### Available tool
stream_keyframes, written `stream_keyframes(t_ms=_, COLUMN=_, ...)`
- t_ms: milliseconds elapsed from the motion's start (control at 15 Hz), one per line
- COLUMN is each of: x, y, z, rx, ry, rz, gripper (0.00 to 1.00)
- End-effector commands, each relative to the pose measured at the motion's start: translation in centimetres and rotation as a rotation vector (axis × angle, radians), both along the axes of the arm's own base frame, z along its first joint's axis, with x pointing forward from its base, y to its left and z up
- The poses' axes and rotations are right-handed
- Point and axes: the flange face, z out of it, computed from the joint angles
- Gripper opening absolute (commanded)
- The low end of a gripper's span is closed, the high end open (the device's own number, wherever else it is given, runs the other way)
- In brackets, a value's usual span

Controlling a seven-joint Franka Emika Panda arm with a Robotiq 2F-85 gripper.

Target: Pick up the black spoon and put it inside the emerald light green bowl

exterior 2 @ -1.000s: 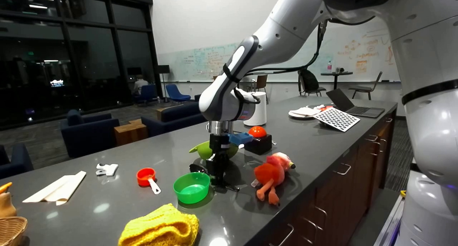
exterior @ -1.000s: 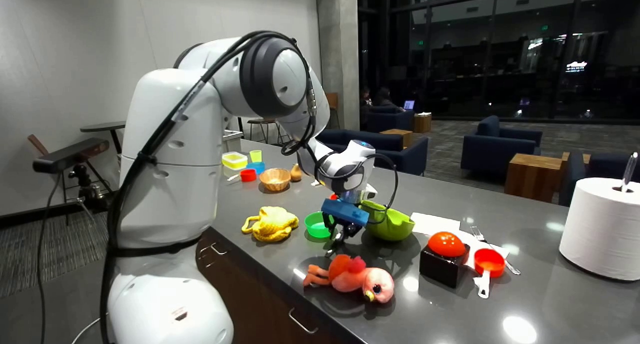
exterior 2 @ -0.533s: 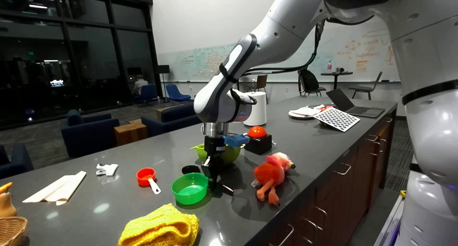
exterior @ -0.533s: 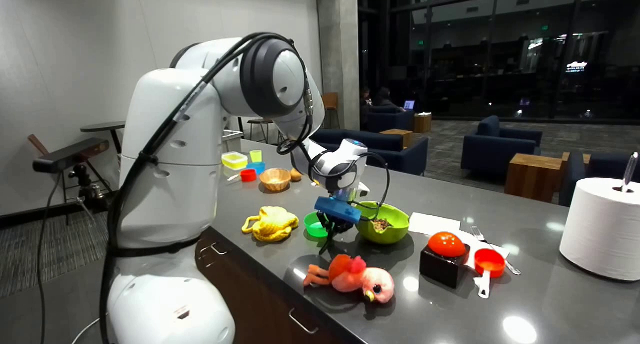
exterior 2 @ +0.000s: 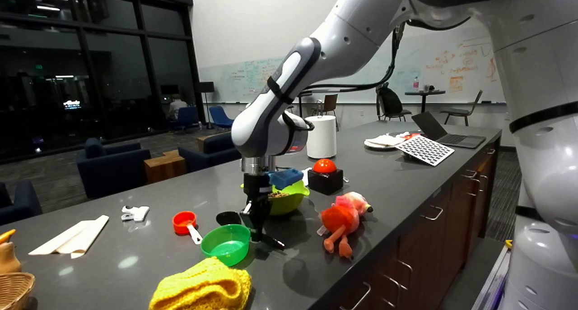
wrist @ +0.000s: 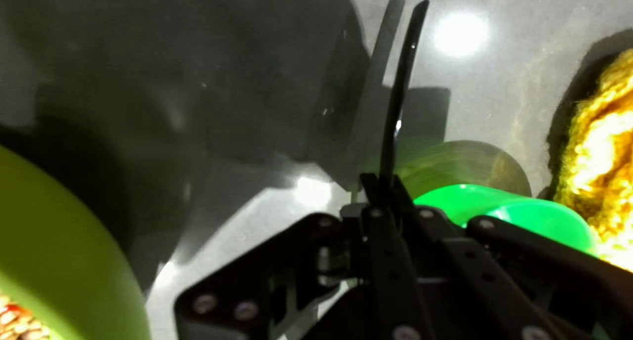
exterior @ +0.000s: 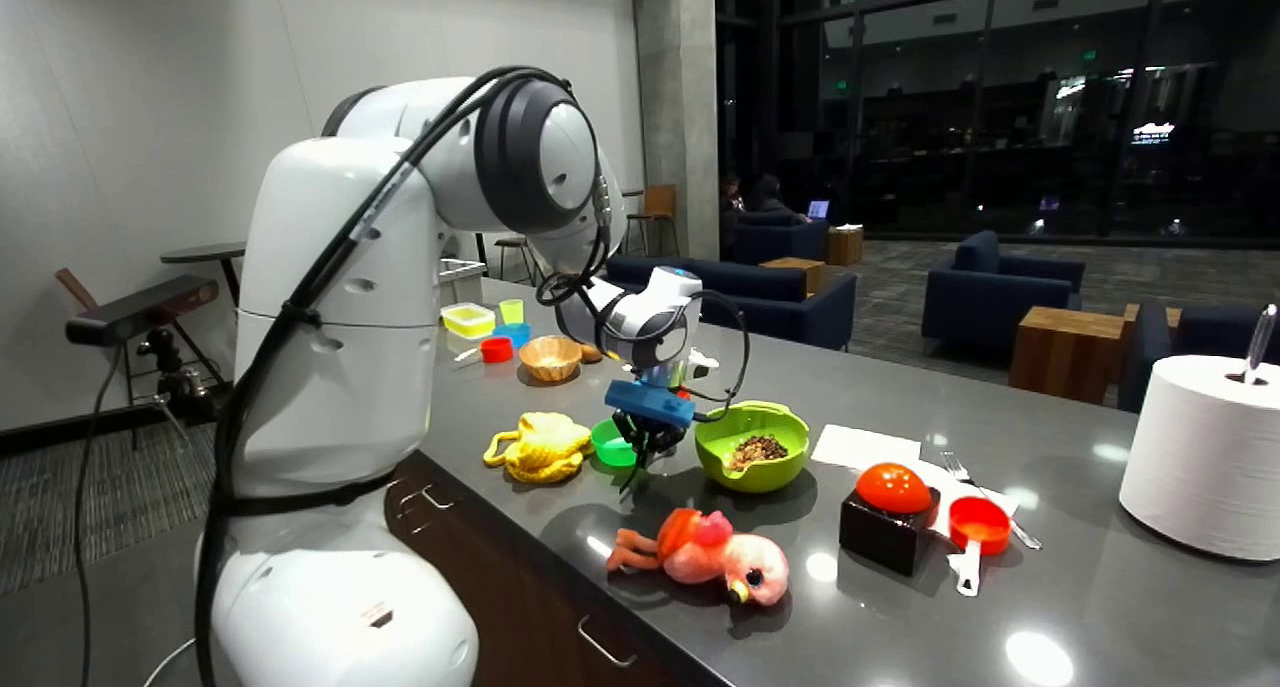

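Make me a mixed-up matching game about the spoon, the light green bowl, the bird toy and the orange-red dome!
Things
1. black spoon
2. light green bowl
3. pink bird toy
4. orange-red dome

Where or how
A. on top of a black box
B. held in the gripper
C. brown bits inside it
D. lying on the counter

Right pairs: 1-B, 2-C, 3-D, 4-A

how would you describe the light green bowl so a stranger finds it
Start at the long grey counter and, in an exterior view, find the black box with the orange dome. The light green bowl sits left of it and farther back. Unlike the smaller, vivid green cup, it is yellowish green, with a notched rim and small brown bits inside.
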Motion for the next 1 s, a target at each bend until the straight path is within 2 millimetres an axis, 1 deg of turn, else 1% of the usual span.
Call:
stream_keyframes(t_ms=0, x=-0.3, y=1.2, z=1.9, rx=-0.063, ry=-0.006, rz=-0.005, gripper=0.01)
stream_keyframes(t_ms=200, x=0.1, y=1.8, z=3.3, rx=-0.127, ry=-0.012, rz=-0.013, gripper=0.01)
stream_keyframes(t_ms=333, x=0.4, y=1.8, z=4.7, rx=-0.169, ry=-0.017, rz=-0.023, gripper=0.01)
stream_keyframes(t_ms=733, x=2.2, y=0.7, z=9.9, rx=-0.252, ry=-0.013, rz=-0.055, gripper=0.01)
stream_keyframes(t_ms=933, x=2.4, y=-0.8, z=12.7, rx=-0.237, ry=0.047, rz=-0.076, gripper=0.01)
